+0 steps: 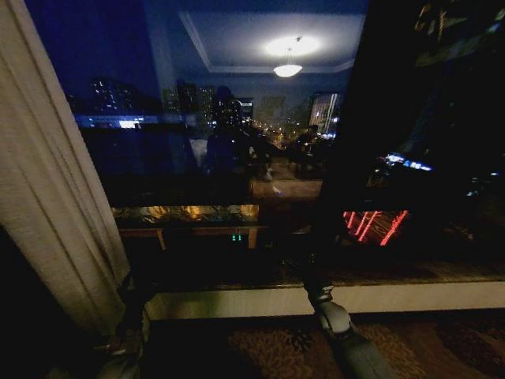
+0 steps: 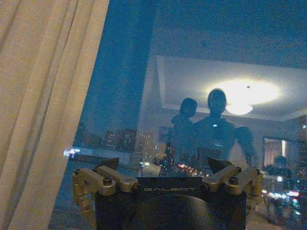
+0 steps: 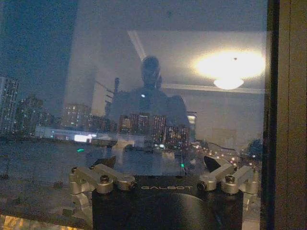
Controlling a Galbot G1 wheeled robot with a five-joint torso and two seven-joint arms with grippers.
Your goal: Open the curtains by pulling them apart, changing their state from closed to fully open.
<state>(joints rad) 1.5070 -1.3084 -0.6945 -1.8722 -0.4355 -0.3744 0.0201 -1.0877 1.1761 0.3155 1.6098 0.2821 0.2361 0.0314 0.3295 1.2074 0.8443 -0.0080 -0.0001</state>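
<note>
Take the window glass (image 1: 237, 118) as your landmark. The one curtain panel (image 1: 47, 181) you can see is bunched at the glass's left edge, hanging in cream pleats from the top of the head view down toward the floor, and the pane beside it is bare, showing the night city and the reflected ceiling lamp (image 1: 287, 69). At the glass's right edge stands a dark upright band; the view there is too dim to say whether it is frame or fabric.

Your left gripper (image 2: 163, 165) faces the glass with its jaws spread wide; both fingertips (image 2: 109, 164) stand apart with nothing between them. The curtain panel (image 2: 43, 110) hangs just to one side of it, and the fingers do not touch the fabric.

Your right gripper (image 3: 160, 163) also points at the glass, jaws equally wide, holding nothing; only the pane and the reflection lie ahead of it, with a dark window frame (image 3: 274, 115) off to its side.

In the head view, both arms rise from below the sill (image 1: 410, 296), the left arm (image 1: 126, 332) close against the foot of the curtain, the right arm (image 1: 335, 320) nearer the middle of the glass.
</note>
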